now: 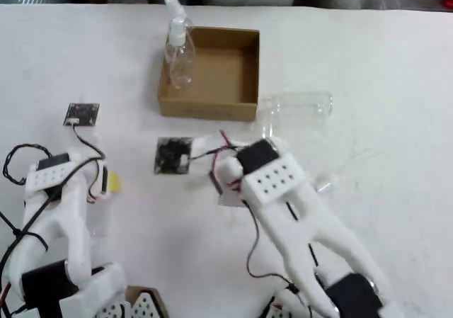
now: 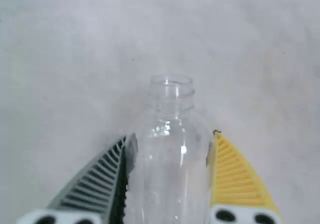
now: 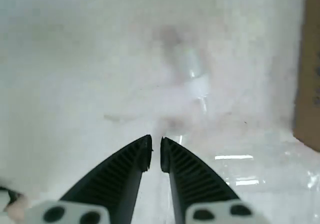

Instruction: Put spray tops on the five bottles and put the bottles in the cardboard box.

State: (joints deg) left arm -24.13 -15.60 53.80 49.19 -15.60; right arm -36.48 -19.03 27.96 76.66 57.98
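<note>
White bench (image 1: 368,49) ran under both arms, with the cardboard box (image 1: 209,110) at its far middle. The left gripper (image 2: 170,138) was clamped on a clear bottle (image 2: 167,109). Its grey and yellow fingers (image 2: 232,174) pressed the bottle's 2 sides. The bottle's long axis ran straight out along them, the open, topless neck pointing away from the wrist. In the high view that arm sat at the near left, well apart from the box.

The right gripper (image 3: 155,145) sat near the bench middle, just in front of the box. Its fingers were squeezed almost together with only a sliver between them, and I could not tell if anything thin was pinched there. A pale blurred shape (image 3: 192,77) lay beyond the tips, perhaps a spray top, too vague to name.

The coming move, I judged, turned on that open neck: a top would have to meet it in line with the bottle's axis, and the right arm was the free one.

2 bottles with spray tops (image 1: 178,45) stood at the box's left wall, seemingly inside. 1 bare bottle (image 1: 301,109) lay on its side just right of the box, close enough to the right arm to be knocked
</note>
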